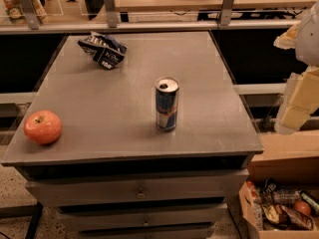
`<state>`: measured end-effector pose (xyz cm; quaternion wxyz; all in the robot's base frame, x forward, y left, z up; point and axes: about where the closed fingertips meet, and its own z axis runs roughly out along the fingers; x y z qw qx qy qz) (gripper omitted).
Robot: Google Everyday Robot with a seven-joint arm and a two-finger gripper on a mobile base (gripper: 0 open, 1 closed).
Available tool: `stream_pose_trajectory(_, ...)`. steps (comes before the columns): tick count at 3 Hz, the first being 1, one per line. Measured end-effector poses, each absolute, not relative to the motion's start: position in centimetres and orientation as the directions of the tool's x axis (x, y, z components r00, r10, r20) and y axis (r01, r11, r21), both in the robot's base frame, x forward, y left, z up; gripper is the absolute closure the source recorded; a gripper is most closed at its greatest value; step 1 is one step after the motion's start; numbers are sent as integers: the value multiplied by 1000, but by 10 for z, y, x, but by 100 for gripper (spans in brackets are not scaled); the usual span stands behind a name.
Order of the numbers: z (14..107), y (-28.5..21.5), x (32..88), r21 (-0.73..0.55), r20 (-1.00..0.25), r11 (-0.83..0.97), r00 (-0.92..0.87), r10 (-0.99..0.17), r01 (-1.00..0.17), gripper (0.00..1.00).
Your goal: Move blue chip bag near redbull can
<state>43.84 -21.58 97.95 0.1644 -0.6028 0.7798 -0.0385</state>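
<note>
One reach likely lies ahead, since the tool [295, 111], its opening unclear, hangs right of the worktop [99, 113], well apart from the blue chip bag [102, 50] beyond the redbull can [166, 104]

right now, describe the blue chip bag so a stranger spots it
On the grey tabletop, look to the far left corner, away from the gripper beyond the right edge. The blue chip bag is crumpled navy foil, unlike the upright redbull can and apple.
</note>
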Motion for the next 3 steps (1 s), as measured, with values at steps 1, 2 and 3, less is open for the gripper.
stream_pose_trajectory(1,980,-216,438,-258,-210,270,-219,-953,-927,0)
stream_pose_trajectory(2,986,-209,443,-277,-230,270,-209,-950,-922,0)
stream_pose_trajectory(3,999,-186,478,-317,-280,269,-181,-943,-909,0)
